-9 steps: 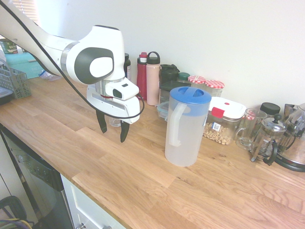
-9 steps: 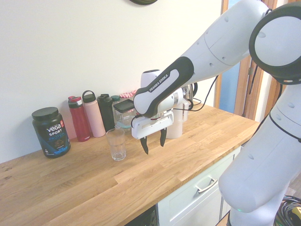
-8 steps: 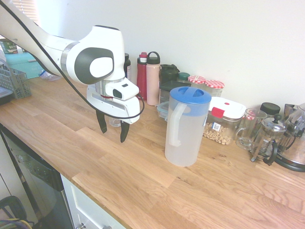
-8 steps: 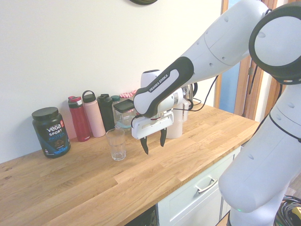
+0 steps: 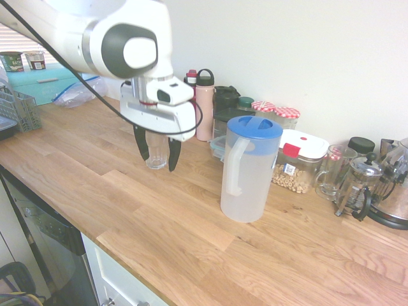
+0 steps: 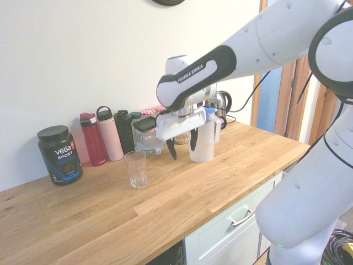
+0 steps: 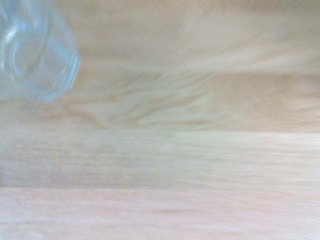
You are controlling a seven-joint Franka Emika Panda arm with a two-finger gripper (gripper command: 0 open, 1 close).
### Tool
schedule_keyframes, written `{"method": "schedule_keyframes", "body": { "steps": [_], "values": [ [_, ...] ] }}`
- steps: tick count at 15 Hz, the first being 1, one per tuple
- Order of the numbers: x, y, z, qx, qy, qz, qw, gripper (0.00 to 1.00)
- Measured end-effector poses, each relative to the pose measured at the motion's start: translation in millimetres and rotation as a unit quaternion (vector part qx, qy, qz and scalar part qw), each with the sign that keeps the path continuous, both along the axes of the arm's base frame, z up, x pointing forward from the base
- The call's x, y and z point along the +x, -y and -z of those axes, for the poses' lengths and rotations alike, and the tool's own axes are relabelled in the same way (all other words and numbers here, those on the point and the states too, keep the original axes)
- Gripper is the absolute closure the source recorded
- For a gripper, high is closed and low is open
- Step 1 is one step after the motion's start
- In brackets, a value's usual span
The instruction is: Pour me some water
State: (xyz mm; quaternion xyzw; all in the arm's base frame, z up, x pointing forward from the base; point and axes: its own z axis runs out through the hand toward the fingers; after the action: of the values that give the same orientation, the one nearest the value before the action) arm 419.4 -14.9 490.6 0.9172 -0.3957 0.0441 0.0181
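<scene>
A clear plastic pitcher (image 5: 247,171) with a blue lid and a white handle stands upright on the wooden counter (image 5: 191,242). It holds water in its lower part. An empty drinking glass (image 6: 136,169) stands to one side of it, and shows blurred in the wrist view (image 7: 30,50). My gripper (image 5: 159,162) hangs open and empty above the counter, between the glass and the pitcher. In the first exterior view the glass (image 5: 155,155) shows between my fingers, behind them. From the second exterior view my gripper (image 6: 183,150) partly covers the pitcher (image 6: 204,144).
Along the wall stand a red bottle (image 5: 190,99), a pink bottle (image 5: 204,105), dark bottles, red-lidded jars (image 5: 287,116), a white-lidded food container (image 5: 299,162), a glass mug (image 5: 333,171), a French press (image 5: 360,185) and a black tub (image 6: 59,154). A dish rack (image 5: 16,109) sits far left.
My gripper has risen. It stays open. Glass and pitcher have not moved.
</scene>
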Motion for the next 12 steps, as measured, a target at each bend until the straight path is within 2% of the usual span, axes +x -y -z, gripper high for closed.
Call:
{"method": "schedule_keyframes", "body": {
  "steps": [4, 7, 12],
  "values": [
    [-5.4, 38.0, -80.3, -0.025, 0.002, -0.021, 0.999, 0.0],
    [-18.0, 79.6, -116.5, -0.035, 0.004, -0.016, 0.999, 0.0],
    [-29.7, 153.9, -107.3, -0.02, 0.004, 0.009, 1.0, 0.0]
  ]
}}
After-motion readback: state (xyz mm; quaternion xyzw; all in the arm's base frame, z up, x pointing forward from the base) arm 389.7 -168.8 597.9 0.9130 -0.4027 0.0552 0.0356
